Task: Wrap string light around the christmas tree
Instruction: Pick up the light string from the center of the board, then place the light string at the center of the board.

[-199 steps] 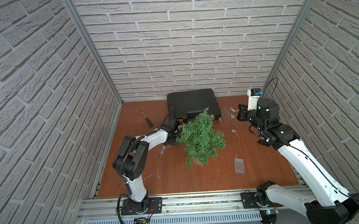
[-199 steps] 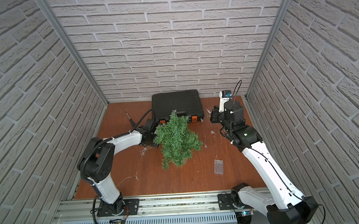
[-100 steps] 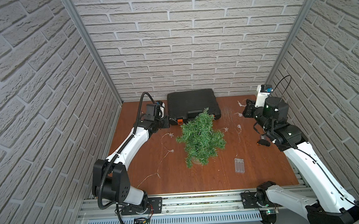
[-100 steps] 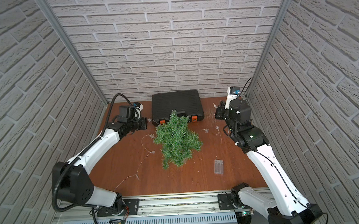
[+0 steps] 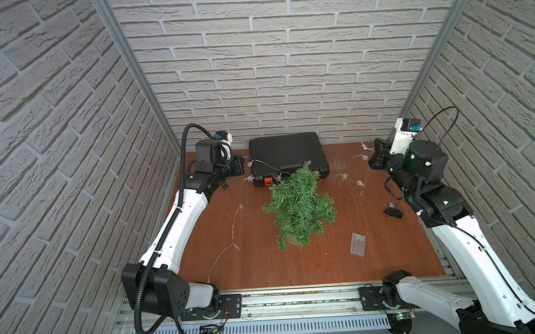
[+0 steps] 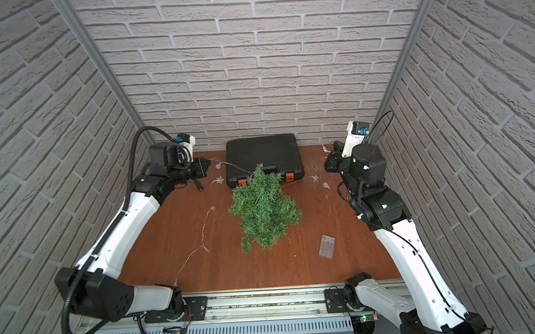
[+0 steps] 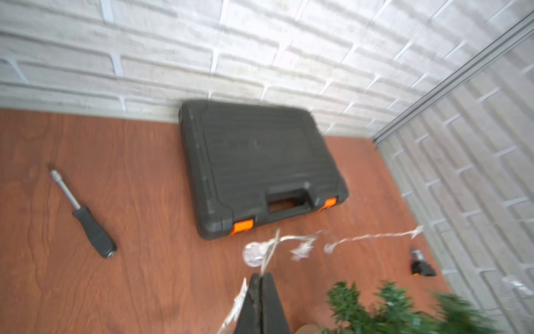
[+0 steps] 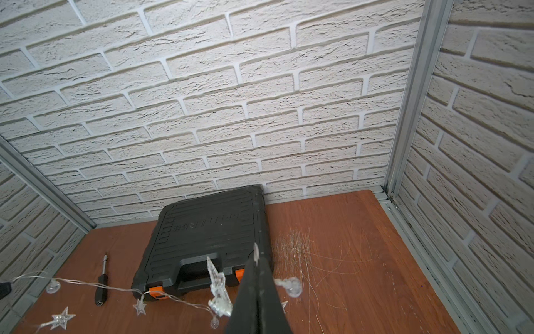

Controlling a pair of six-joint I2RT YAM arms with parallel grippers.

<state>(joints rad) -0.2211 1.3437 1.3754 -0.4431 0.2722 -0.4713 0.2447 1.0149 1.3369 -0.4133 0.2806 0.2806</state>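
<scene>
Wrapping barely started: left tool [image 7: 261, 279] and right tool [image 8: 257, 270] each clamp the string light [image 5: 252, 177], which stretches between them past the tip of the christmas tree [image 5: 297, 210] standing mid-surface [image 5: 298, 267], no loop round it yet, loose tail trailing alongside.

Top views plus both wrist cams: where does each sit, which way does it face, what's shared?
Both top views: high over the front rail, looking down toward the back wall; left arm and right arm flank the christmas tree.
Left wrist: behind the shut left gripper, which shows pinching the string light; faces the black case.
Right wrist: behind the shut right gripper, which shows; faces the back wall.
Shared: both wrist views show black case, screwdriver and string light.
</scene>
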